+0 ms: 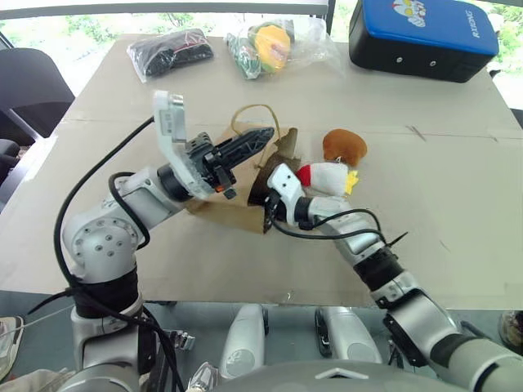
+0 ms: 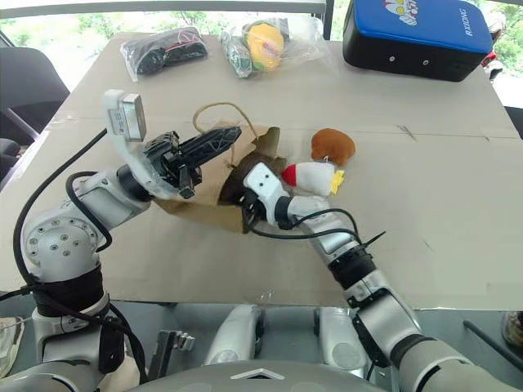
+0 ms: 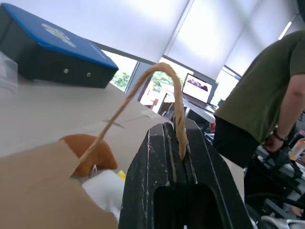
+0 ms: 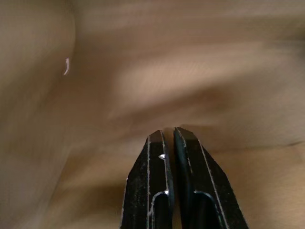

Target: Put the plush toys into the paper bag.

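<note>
Right now I'm holding the paper bag (image 1: 237, 208) up by its handle (image 3: 164, 83) in my clamped left end effector (image 1: 253, 140), right end effector (image 4: 172, 136) shut empty inside; both plush toys (image 1: 335, 167) lie at the bag's three o'clock on the desk (image 1: 458, 204), so next comes withdrawing and grasping one.

The brown paper bag (image 1: 225, 196) lay on its side on the cardboard, its mouth facing the toys and one twisted loop handle (image 1: 255, 110) raised. Just beside the mouth lay the white toy (image 1: 329, 177), with the rounded brown-orange toy (image 1: 344, 146) touching it behind.
</note>
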You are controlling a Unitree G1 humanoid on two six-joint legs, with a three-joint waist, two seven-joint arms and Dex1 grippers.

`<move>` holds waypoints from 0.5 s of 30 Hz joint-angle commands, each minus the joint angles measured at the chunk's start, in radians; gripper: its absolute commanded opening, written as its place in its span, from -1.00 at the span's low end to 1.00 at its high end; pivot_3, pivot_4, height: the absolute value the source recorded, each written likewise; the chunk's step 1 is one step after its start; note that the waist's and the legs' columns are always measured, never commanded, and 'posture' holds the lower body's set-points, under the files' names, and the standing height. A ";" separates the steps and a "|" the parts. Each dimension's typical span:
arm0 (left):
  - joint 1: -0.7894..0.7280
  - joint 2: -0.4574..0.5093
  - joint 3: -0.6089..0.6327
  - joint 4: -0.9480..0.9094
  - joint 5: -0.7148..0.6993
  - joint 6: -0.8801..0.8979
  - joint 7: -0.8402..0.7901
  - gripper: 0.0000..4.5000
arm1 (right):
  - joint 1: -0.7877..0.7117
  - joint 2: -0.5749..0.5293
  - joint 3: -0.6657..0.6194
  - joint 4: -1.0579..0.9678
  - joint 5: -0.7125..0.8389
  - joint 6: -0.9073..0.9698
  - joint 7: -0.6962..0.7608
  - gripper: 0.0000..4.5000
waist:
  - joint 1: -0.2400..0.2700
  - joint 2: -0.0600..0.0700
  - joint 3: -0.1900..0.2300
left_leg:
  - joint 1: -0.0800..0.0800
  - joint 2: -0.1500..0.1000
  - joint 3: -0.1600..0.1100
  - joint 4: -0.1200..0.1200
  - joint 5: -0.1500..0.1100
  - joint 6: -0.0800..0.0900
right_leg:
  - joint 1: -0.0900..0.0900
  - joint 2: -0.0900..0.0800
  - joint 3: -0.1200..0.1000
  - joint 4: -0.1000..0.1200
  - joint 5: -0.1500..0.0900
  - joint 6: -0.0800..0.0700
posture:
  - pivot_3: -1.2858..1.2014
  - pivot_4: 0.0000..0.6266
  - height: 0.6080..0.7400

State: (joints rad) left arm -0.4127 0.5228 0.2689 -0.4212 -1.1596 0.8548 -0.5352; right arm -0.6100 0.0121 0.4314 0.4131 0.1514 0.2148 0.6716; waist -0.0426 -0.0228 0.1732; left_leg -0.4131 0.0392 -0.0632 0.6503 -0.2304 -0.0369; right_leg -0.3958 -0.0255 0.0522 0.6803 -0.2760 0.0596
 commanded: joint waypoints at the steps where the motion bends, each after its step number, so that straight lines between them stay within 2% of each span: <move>1: -0.010 0.010 0.049 -0.053 -0.027 -0.041 0.039 -1.00 | -0.012 0.058 0.019 0.120 -0.045 -0.084 0.020 -0.97 | -0.002 0.000 0.000 | 0.000 0.000 0.000 0.000 0.000 0.000 | 0.000 0.000 0.000 0.000 0.000 0.000 | 0.03 -0.52 1.00; 6: -0.037 0.062 0.116 -0.043 -0.040 -0.057 0.083 -1.00 | -0.018 0.106 0.025 0.250 -0.112 -0.112 -0.002 -0.97 | -0.021 -0.002 -0.002 | 0.005 0.001 0.000 -0.003 0.000 0.000 | 0.003 0.002 0.001 0.001 0.000 0.000 | 0.03 -0.52 1.00; 11: -0.062 0.112 0.176 -0.015 -0.013 -0.091 0.124 -1.00 | -0.030 0.120 0.017 0.307 -0.162 -0.090 -0.020 -0.97 | -0.030 -0.003 -0.003 | 0.028 0.002 0.004 -0.014 0.000 0.000 | 0.019 0.003 0.006 -0.002 -0.001 -0.001 | 0.03 -0.52 1.00; 15: -0.015 0.145 0.200 -0.024 0.026 -0.112 0.112 -1.00 | -0.048 0.136 -0.013 0.304 -0.160 -0.075 -0.028 -0.97 | -0.031 -0.003 -0.003 | 0.032 0.002 0.005 -0.015 0.000 0.000 | 0.021 0.005 0.008 -0.001 -0.002 -0.003 | 0.03 -0.52 1.00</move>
State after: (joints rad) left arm -0.4378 0.6489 0.4253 -0.4209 -1.1509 0.7769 -0.4138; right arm -0.6781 0.1328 0.4183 0.6437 0.0118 0.0841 0.6558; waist -0.0735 -0.0256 0.1704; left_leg -0.3811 0.0416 -0.0584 0.6349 -0.2306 -0.0370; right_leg -0.3750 -0.0209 0.0608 0.6789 -0.2776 0.0570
